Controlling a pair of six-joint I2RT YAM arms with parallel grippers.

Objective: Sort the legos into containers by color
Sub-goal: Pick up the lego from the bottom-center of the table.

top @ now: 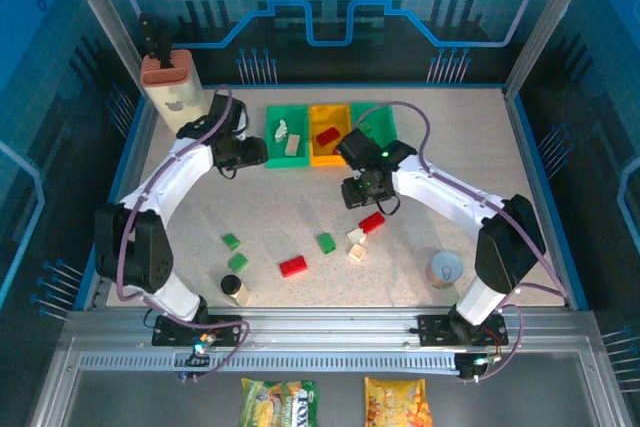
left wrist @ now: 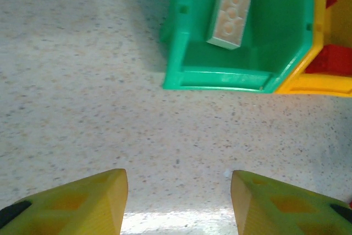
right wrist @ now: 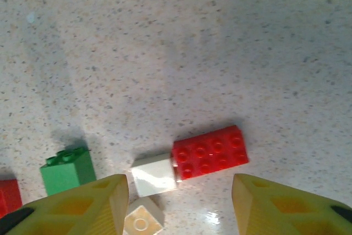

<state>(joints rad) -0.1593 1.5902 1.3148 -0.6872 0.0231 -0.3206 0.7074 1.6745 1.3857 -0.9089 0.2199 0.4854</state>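
Both pairs of fingers stand apart and empty: the left fingers over bare tabletop just short of the green bin near the far edge, the right fingers above a red brick lying mid-tabletop. That brick touches a cream brick, so a careless close could, I'd guess, pinch both or knock the red one askew.
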